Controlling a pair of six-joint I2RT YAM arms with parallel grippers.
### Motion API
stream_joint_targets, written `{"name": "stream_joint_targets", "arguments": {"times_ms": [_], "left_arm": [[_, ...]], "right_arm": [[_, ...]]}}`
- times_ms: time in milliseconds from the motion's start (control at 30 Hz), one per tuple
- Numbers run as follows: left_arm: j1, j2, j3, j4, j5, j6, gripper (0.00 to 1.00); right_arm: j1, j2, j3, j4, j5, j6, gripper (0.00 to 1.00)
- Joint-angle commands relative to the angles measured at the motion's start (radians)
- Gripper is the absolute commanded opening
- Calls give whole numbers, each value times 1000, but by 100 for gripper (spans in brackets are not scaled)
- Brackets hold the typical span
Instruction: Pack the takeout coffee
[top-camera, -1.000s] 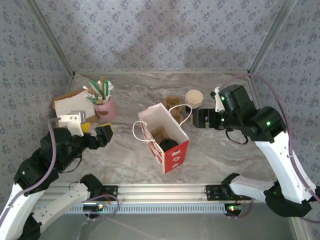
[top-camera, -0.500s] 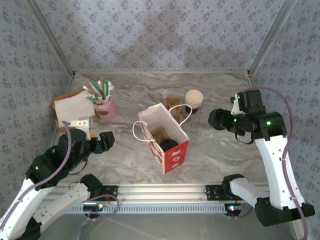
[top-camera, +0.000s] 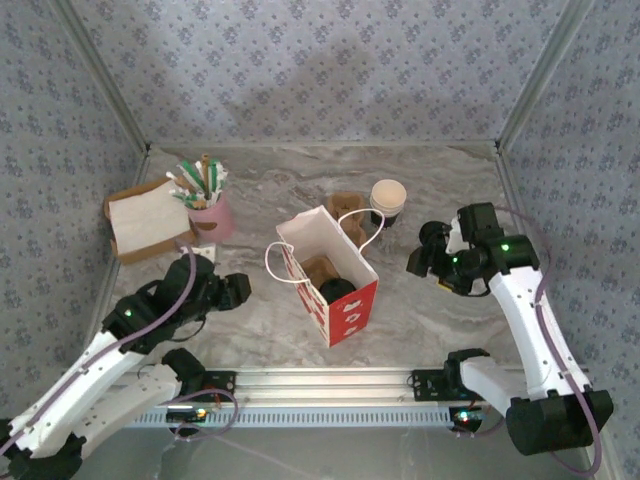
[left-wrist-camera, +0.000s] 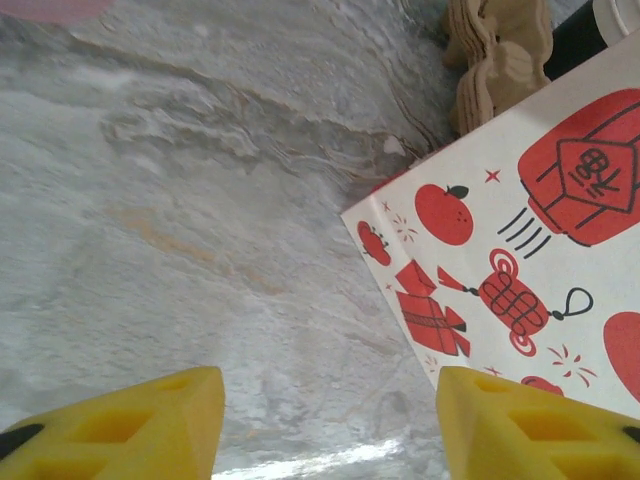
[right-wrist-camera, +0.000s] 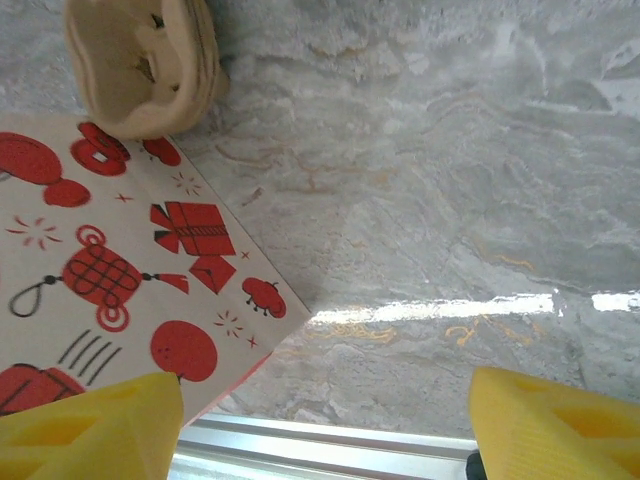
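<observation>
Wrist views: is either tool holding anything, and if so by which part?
Nothing is held. The left tool and the right tool both stand open over bare table, with the red bag beside them.

Black cup (top-camera: 338, 290), red-and-white lantern-print bag (top-camera: 352, 310), pink pot (top-camera: 212, 220) — grey marbled table (top-camera: 280, 180).
</observation>
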Motion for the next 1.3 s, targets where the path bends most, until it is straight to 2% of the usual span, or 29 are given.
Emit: {"name": "stream_joint_targets", "arguments": {"times_ms": [0,333,800,1033,1267], "left_arm": [[-1,10,-36,114,72,-49,56],[-1,120,-132,306,190,-103,51],[-1,293,-158,549,260,-134,50],[7,394,-100,594,258,-92,49],[55,457,-59,628,283,-60,49]], "right_arm": [[10,-26,-54,38,-48,10,76],[131,6,-174,111,-61,52,73],[360,43,-296,238,-81,165,72],[401,71,-310,292,-79,208,72],[425,107,-312,334,-78,220,72]]}}
